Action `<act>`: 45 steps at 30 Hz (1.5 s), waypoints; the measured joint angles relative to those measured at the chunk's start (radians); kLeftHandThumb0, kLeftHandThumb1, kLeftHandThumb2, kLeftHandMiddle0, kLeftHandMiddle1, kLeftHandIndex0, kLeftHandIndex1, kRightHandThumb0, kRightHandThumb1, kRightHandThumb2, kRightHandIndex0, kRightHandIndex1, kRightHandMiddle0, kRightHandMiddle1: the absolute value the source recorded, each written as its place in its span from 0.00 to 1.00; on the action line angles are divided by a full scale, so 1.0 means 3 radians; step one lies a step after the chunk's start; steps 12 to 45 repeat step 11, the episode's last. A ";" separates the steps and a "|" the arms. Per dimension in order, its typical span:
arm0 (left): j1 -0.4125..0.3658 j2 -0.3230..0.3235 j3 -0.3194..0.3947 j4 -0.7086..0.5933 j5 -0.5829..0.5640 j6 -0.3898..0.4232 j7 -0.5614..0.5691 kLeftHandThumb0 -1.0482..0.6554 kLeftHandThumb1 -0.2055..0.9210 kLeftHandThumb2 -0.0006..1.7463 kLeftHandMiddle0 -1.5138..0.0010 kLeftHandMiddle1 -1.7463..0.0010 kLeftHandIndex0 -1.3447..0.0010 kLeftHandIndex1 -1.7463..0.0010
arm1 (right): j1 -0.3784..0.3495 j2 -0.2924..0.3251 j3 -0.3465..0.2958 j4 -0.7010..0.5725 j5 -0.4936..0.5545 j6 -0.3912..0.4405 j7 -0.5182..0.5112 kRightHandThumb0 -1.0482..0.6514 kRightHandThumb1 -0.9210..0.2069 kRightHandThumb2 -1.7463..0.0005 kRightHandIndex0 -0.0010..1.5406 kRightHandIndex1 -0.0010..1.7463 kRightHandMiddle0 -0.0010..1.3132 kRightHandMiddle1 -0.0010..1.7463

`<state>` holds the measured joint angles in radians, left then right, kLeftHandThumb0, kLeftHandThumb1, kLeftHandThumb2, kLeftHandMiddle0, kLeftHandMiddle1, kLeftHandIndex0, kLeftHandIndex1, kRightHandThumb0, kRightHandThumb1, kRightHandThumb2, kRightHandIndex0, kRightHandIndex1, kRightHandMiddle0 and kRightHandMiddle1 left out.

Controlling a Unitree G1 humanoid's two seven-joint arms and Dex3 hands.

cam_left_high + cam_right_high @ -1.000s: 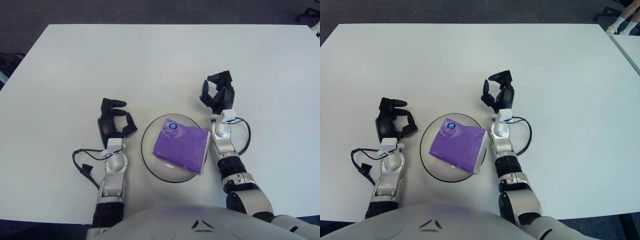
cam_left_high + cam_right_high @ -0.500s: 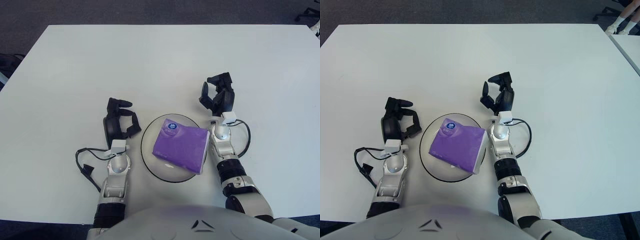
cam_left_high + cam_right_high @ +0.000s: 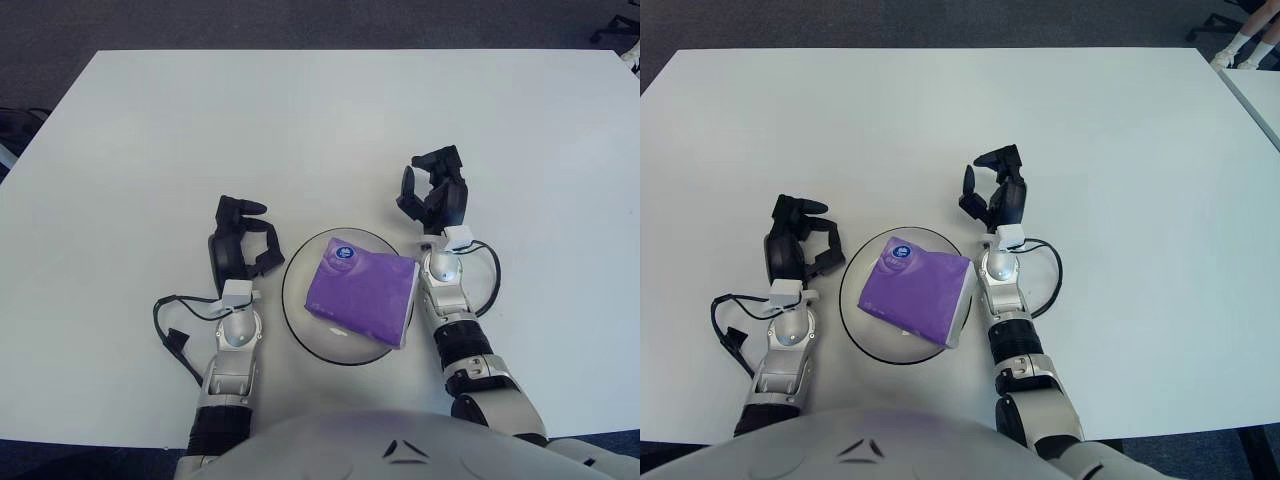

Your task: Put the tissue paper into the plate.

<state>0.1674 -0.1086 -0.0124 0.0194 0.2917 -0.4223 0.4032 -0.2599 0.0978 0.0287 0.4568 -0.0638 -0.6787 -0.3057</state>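
Note:
A purple tissue pack (image 3: pixel 362 292) with a round blue sticker lies in the clear glass plate (image 3: pixel 302 325) near the table's front edge. Its white right end overhangs the plate's right rim. My right hand (image 3: pixel 433 193) is just beyond the plate's right side, fingers curled, holding nothing and apart from the pack. My left hand (image 3: pixel 240 240) shows left of the plate, fingers loosely curled around nothing.
The white table (image 3: pixel 300 130) stretches far behind both hands. Black cables (image 3: pixel 492 275) loop beside the left wrist (image 3: pixel 170 325) and the right wrist. A chair base and someone's feet (image 3: pixel 1240 40) show past the table's far right corner.
My left hand has moved slightly right, closer to the plate. The right hand barely moved. The tissue pack stayed in the plate.

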 measured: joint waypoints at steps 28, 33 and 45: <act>0.0000 -0.0005 -0.0034 0.0009 -0.0044 -0.0028 0.0000 0.61 0.50 0.67 0.52 0.20 0.69 0.00 | 0.0127 -0.0004 0.0054 -0.0156 -0.0008 0.0253 0.0078 0.38 0.27 0.46 0.38 0.80 0.29 1.00; 0.0000 -0.0005 -0.0034 0.0009 -0.0044 -0.0028 0.0000 0.61 0.50 0.67 0.52 0.20 0.69 0.00 | 0.0127 -0.0004 0.0054 -0.0156 -0.0008 0.0253 0.0078 0.38 0.27 0.46 0.38 0.80 0.29 1.00; 0.0000 -0.0005 -0.0034 0.0009 -0.0044 -0.0028 0.0000 0.61 0.50 0.67 0.52 0.20 0.69 0.00 | 0.0127 -0.0004 0.0054 -0.0156 -0.0008 0.0253 0.0078 0.38 0.27 0.46 0.38 0.80 0.29 1.00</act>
